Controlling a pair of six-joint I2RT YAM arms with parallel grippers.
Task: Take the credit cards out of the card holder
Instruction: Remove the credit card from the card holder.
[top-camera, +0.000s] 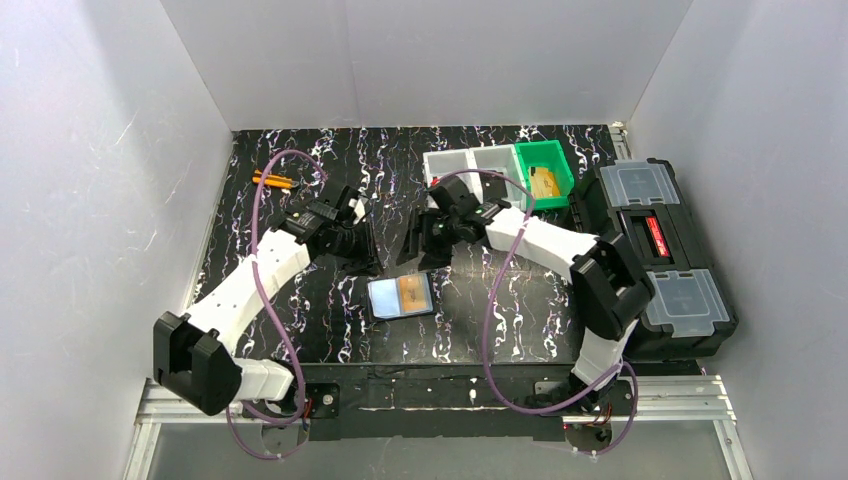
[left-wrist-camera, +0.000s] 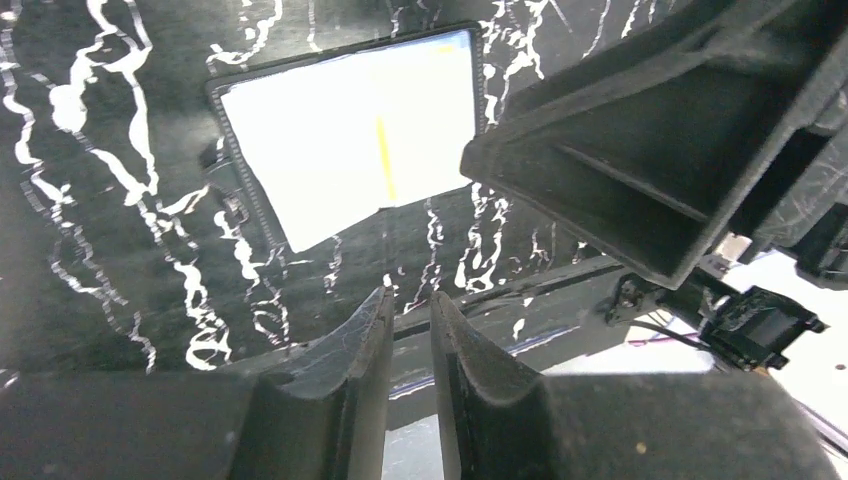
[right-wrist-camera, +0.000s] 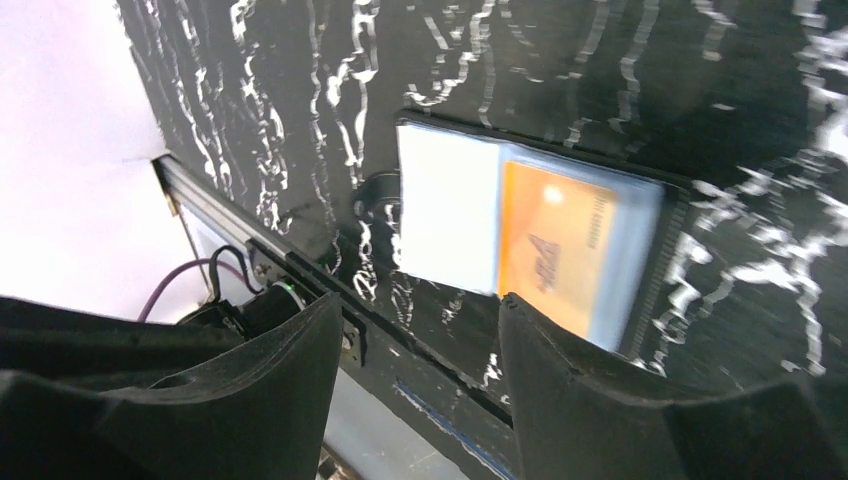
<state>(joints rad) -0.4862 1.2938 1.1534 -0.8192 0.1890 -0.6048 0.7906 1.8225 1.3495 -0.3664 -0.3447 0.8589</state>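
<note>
Card holder: lies opened flat on the surface, face up, in the middle of the near half, between the two arms. The black border is visible on all but the near side. The left inner panel is glossy and pale blue-grey; in the left wrist view it is washed out to white by glare.

Credit card: one orange-faced card sits in the right inner panel, behind a clear sleeve. In the right wrist view its edges lie inside the holder's outline. Print on it is too small to read. No card is seen lying loose beside the holder.

Left claw: just beyond the holder's far left corner. In its own view the fingers stand a narrow slit apart with nothing between them. It is clear of the holder.

Right claw: just beyond the holder's far right corner, close beside the left claw. Fingers are spread wide and empty, and the holder is visible beyond the gap.

Surroundings: green bin at the far edge, with a tan item inside. Two pale grey bins touch its left side. Black toolbox with clear lids runs along the right edge. Orange-handled pliers lie at far left, well apart from the holder.
</note>
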